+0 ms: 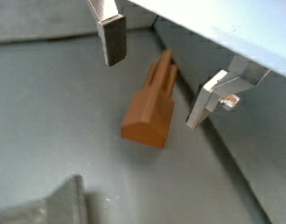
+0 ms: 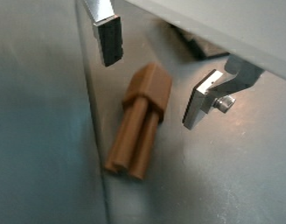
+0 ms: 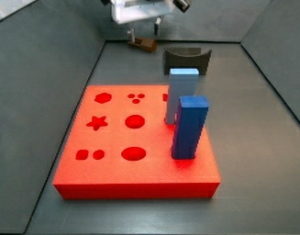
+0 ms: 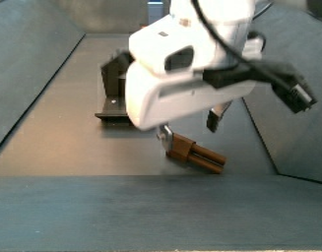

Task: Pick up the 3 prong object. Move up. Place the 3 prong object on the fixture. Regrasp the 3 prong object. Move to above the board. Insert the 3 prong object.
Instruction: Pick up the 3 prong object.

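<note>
1. Wrist views: gripper (image 1: 156,77) fingers spread apart above the 3 prong object (image 1: 151,109), which lies flat on the grey floor.
2. Side views: piece at top centre (image 4: 198,155) in one, near the middle in the other, near the fixture (image 4: 117,91); it looks light and rigid, best gripped across its blocky body.

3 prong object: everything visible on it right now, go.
The 3 prong object is a small brown, wood-looking piece: a blocky body with short parallel prongs at one end. It lies flat on the grey floor near a wall, below the open gripper, whose fingers hang on either side without touching it. In a side view it lies beside the fixture, apart from it.
</note>
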